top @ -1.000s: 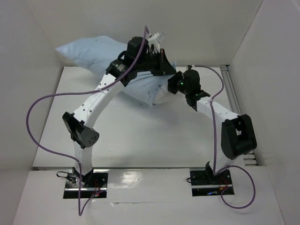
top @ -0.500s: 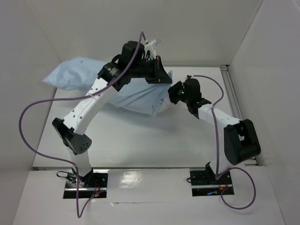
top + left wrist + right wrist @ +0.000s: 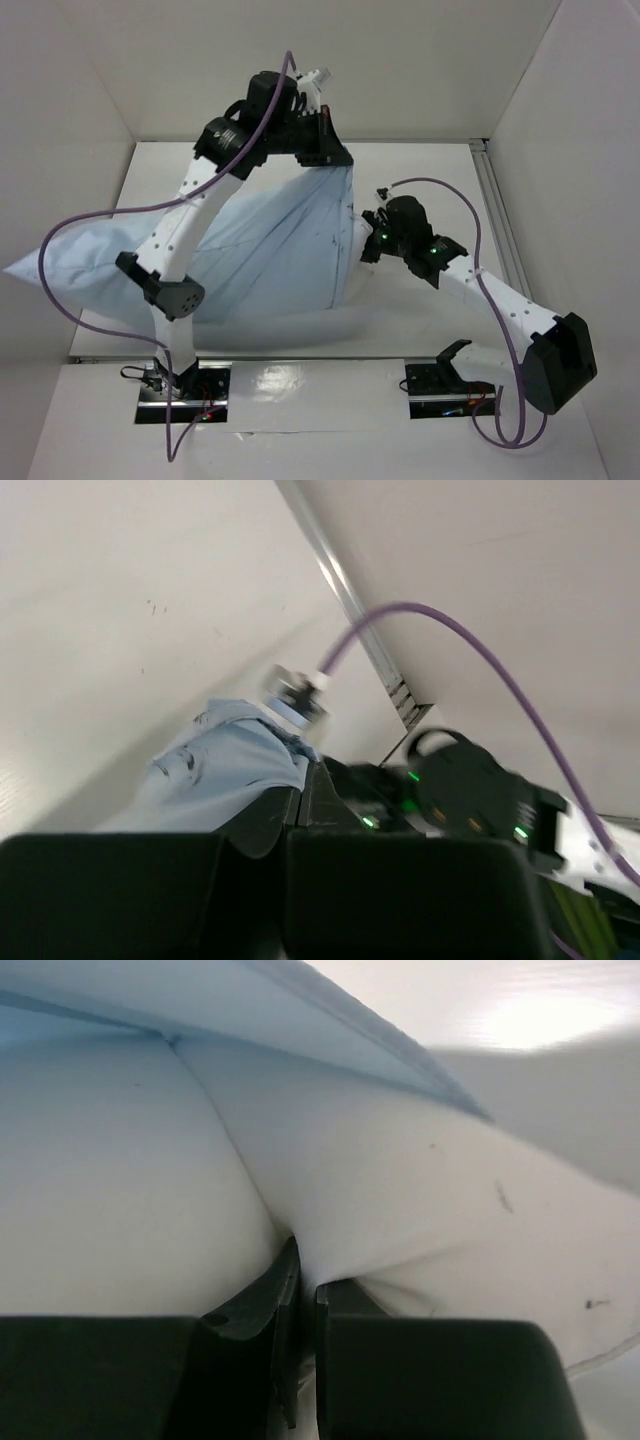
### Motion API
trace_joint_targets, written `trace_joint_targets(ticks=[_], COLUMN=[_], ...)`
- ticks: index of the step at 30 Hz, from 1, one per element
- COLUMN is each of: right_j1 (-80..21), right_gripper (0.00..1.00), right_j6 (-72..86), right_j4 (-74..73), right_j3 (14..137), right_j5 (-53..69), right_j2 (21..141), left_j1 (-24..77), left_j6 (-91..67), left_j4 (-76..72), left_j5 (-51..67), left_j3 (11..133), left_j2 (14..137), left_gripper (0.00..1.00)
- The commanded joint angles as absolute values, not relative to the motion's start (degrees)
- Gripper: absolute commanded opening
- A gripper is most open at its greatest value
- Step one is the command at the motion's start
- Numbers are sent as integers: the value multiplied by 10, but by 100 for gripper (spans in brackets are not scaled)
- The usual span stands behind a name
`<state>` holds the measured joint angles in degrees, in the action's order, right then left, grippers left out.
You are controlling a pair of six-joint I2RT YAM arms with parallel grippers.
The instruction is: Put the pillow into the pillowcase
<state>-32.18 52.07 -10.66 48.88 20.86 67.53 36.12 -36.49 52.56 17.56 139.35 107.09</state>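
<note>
The pale blue pillowcase hangs from my raised left gripper and spreads down to the near left of the table. In the left wrist view the left gripper is shut on a bunched blue corner of the pillowcase. My right gripper is at the case's right edge. Its wrist view shows the right gripper shut on a fold of the white pillow, with the pillowcase lying over it. From above, the blue cloth hides most of the pillow.
White walls enclose the table on the left, back and right. An aluminium rail runs along the right side. Purple cables loop off both arms. The right arm stretches low over the table's right half.
The left gripper has stayed raised and the pillowcase has swung from the back of the table down toward the near left. The right gripper has moved nearer.
</note>
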Motion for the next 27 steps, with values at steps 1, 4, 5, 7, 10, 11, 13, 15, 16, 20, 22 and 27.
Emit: trace_joint_targets(ticks=[1,4,5,7,10,11,13,15,16,20,22,27], right_j1=[-311,-261,-247,-229,-176,-162,-126,-95,-83,-26,-21,-27], right_gripper=[0,0,0,4,41,48,60,60,60,60,60,85], right_j6=[494,507,519,548,556,538,513,481,472,412,379,283], right_j4=[-237,-198,-198,-149,-94,-109,-151,-165,-170,-178,-178,-197], right_j3=[461,461,461,461,493,537,573,583,583,556,549,555], right_j5=[187,171,171,128,141,142,147,147,147,185,212,272], right_j2=[655,694,708,738,797,814,834,834,825,787,776,777], left_j1=[311,294,294,294,319,325,338,347,358,409,429,464], left_j6=[-388,-362,-354,-333,-280,-253,-246,-252,-261,-286,-314,-348], left_j4=[283,301,313,327,362,374,416,448,459,511,529,534], left_j5=[219,226,226,242,183,160,82,26,9,-87,-127,-147], left_j3=[1435,1421,1415,1409,1385,1373,1353,1301,1285,1225,1220,1220], left_j2=[1146,1186,1187,1180,1129,1115,1073,1045,1035,1020,1020,1060], left_gripper=[0,4,12,50,90,100,100,97,95,86,84,83])
